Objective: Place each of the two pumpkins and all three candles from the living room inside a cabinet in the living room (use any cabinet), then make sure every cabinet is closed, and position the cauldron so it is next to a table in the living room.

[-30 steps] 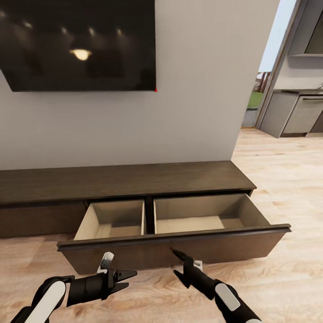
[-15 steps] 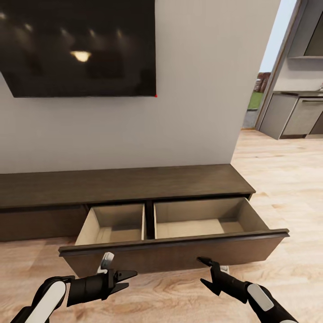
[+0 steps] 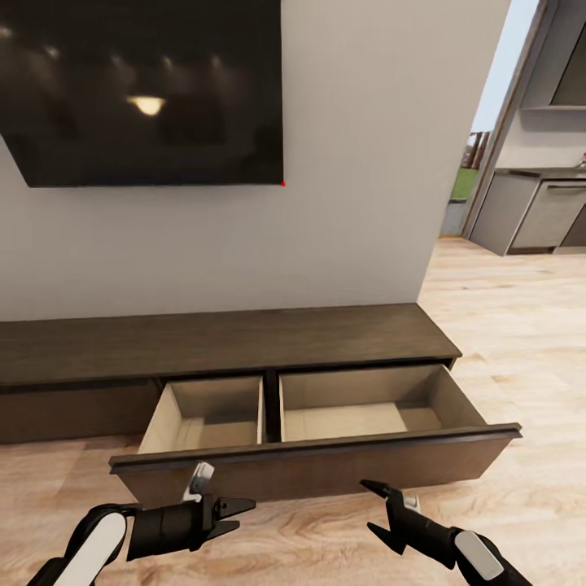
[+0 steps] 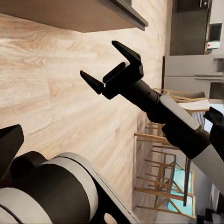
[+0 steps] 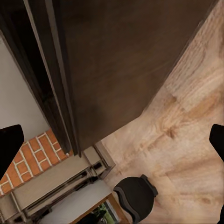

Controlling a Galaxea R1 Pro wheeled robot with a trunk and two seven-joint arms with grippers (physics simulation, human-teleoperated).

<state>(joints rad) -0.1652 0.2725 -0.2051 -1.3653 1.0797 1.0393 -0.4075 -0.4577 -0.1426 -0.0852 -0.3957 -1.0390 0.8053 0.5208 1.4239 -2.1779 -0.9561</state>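
Observation:
The long low dark-brown cabinet (image 3: 228, 338) runs along the wall under the television. Its wide drawer (image 3: 325, 468) is pulled out over the floor, and both pale wood compartments (image 3: 203, 415) (image 3: 358, 407) hold nothing. My left gripper (image 3: 240, 515) hovers open, low in front of the drawer's left part. My right gripper (image 3: 368, 506) is open too, a short way off the drawer front near its middle, touching nothing. The left wrist view shows the right gripper (image 4: 100, 59) with its jaws spread under the drawer's edge (image 4: 84, 14). The right wrist view looks along the dark drawer front (image 5: 116, 60).
A black television (image 3: 146, 89) hangs on the wall above the cabinet. Light wood floor (image 3: 521, 342) stretches right toward grey kitchen cupboards (image 3: 537, 216). In the right wrist view a dark rounded object (image 5: 135, 196) sits on the floor; I cannot tell what it is.
My right gripper has drawn back from the drawer front, moving right and down. The left gripper has barely shifted. The whole view has slid slightly, so the camera moved.

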